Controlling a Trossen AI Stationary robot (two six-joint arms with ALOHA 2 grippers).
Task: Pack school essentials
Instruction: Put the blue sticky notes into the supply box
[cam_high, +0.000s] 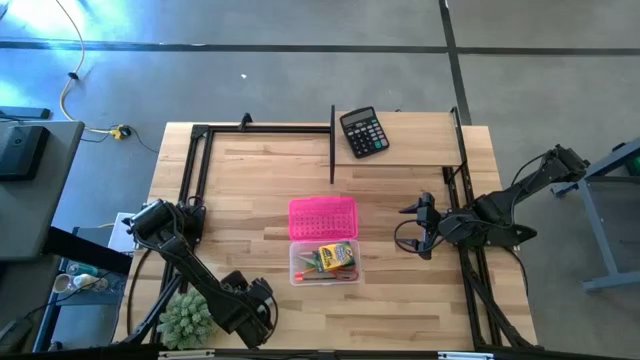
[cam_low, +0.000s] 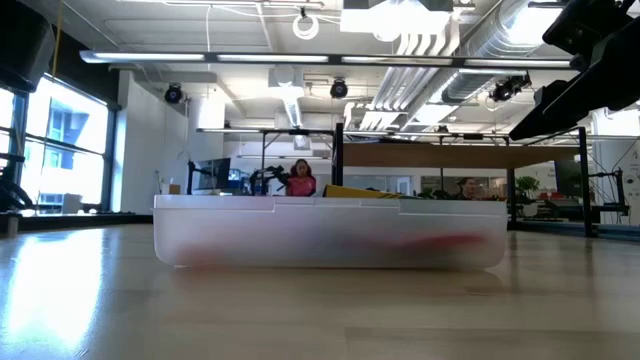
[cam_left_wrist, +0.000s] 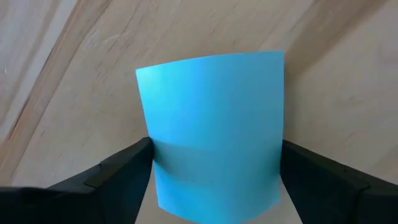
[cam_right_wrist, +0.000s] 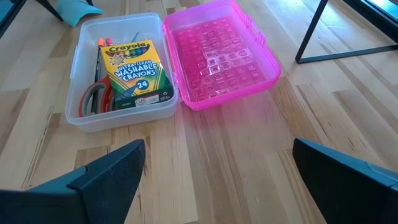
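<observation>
One clear box (cam_right_wrist: 79, 118) is sitting beside its one pink lid (cam_right_wrist: 217, 53). It is holding one crayon box (cam_right_wrist: 132, 71), one pair of scissors (cam_right_wrist: 93, 99) and one orange pencil (cam_right_wrist: 99, 45). One blue notepad (cam_left_wrist: 211, 124), one calculator (cam_high: 363, 131) and one plant (cam_high: 187, 318) are showing too.

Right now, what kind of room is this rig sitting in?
Probably an open lab or workshop, not a classroom. The low view shows exposed ceiling ducts and benches with a person seated behind the clear case. The high view shows a bare concrete floor around the wooden table.
</observation>
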